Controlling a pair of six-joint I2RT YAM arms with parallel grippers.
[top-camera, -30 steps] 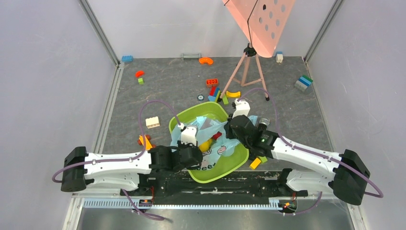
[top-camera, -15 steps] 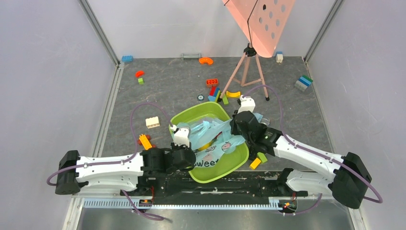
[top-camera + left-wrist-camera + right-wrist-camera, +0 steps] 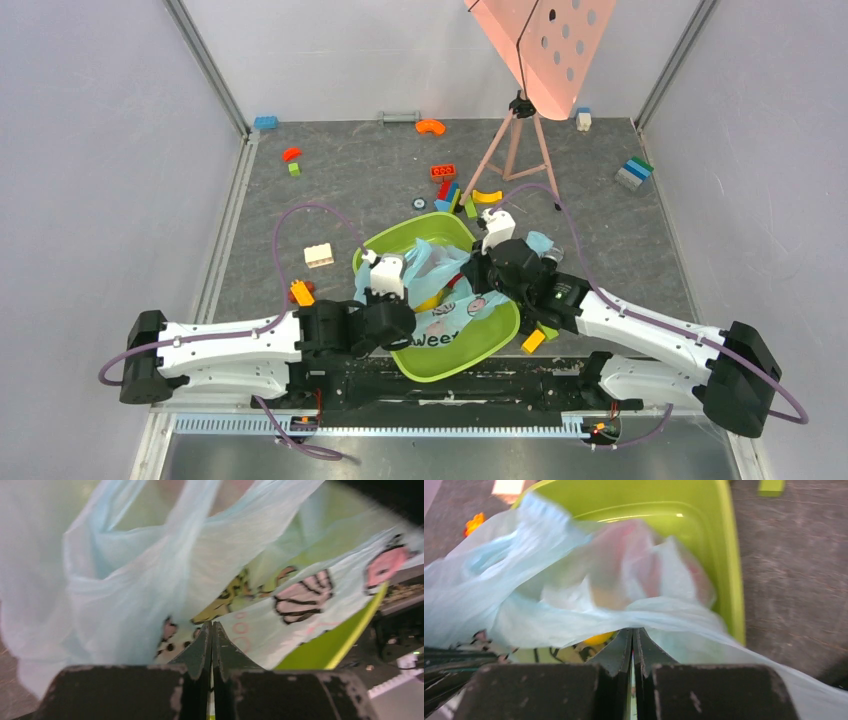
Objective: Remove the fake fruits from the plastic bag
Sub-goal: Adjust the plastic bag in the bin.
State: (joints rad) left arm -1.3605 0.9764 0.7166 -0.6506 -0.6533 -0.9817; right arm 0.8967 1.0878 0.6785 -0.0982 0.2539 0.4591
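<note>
The light-blue plastic bag [image 3: 452, 312] with cartoon prints lies in the lime-green tub [image 3: 398, 240], stretched between both grippers. My left gripper [image 3: 408, 322] is shut on the bag's near-left film [image 3: 150, 570]; the jaws are pressed together. My right gripper [image 3: 473, 276] is shut on the bag's right edge [image 3: 549, 615]. The fake fruits are still inside the bag. A yellow one [image 3: 599, 639] peeks out under the film and also shows from the top [image 3: 431, 301]. Red shapes [image 3: 624, 545] show blurred through the plastic. The green apple is hidden.
The tub rim shows in the left wrist view [image 3: 345, 640] and the right wrist view [image 3: 724, 555]. A pink tripod stand [image 3: 515, 150] is behind the tub. Toy blocks lie around: orange [image 3: 300, 292], cream [image 3: 319, 255], yellow [image 3: 533, 340], red and blue [image 3: 445, 185].
The left gripper drew back toward the near left, then shifted slightly right. The right gripper moved back and then left. The bag is spread wider, its printed side facing up.
</note>
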